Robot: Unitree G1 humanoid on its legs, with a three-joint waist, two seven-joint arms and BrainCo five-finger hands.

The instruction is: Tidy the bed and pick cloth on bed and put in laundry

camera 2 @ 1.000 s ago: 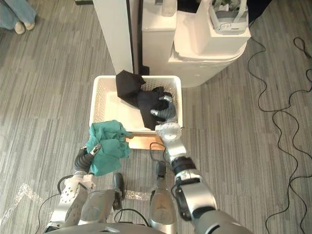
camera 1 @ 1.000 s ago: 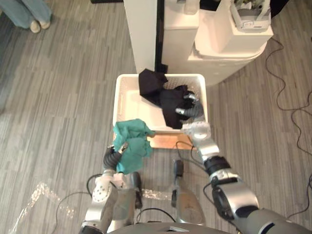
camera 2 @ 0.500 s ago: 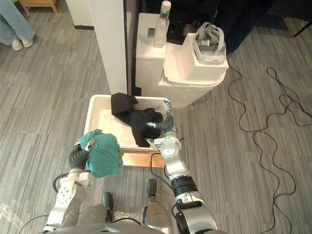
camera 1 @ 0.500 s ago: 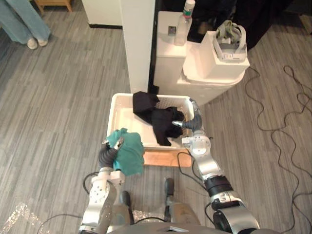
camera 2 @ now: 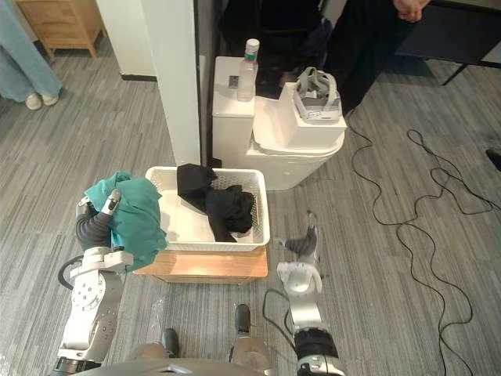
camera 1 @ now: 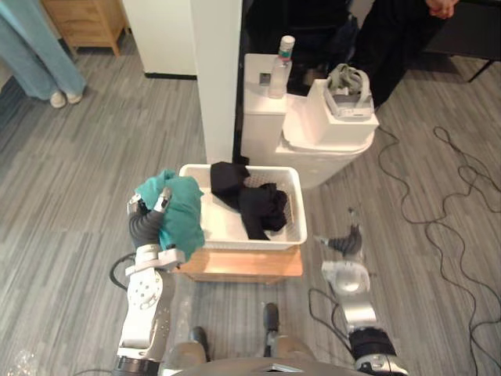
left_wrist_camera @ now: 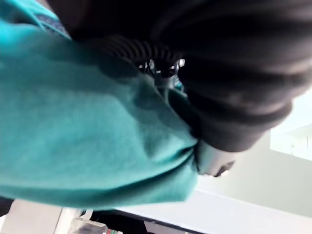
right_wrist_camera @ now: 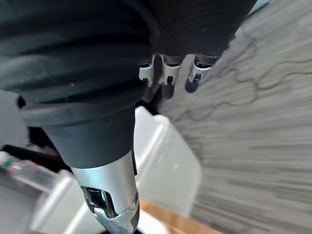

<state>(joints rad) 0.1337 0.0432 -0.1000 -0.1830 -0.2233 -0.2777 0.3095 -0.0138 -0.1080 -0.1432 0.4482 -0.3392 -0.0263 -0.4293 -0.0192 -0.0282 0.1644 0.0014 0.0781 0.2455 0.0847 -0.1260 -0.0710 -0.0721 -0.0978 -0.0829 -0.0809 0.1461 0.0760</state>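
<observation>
My left hand (camera 1: pixel 145 224) is raised at the left rim of the white laundry basket (camera 1: pixel 293 215), shut on a bunched teal cloth (camera 1: pixel 182 210) that hangs over the rim's outer side. From the left wrist the teal cloth (left_wrist_camera: pixel 87 136) drapes right against the hand. A black cloth (camera 1: pixel 254 204) lies in the basket, partly over its back rim. My right hand (camera 1: pixel 344 244) hovers low to the right of the basket, open and holding nothing; its thumb (right_wrist_camera: pixel 109 190) sticks out free.
The basket rests on a low wooden box (camera 1: pixel 243 264). Behind it stand a white pillar (camera 1: pixel 215 78) and a white unit (camera 1: pixel 313 129) carrying a bottle (camera 1: pixel 280 66) and a headset (camera 1: pixel 349 81). A person's legs (camera 1: pixel 39 55) are at far left. Cables (camera 1: pixel 438 219) trail over the floor on the right.
The view has pulled back. My right hand let go of the black cloth and came out of the basket to its right. My left hand lifted the teal cloth up to the left rim.
</observation>
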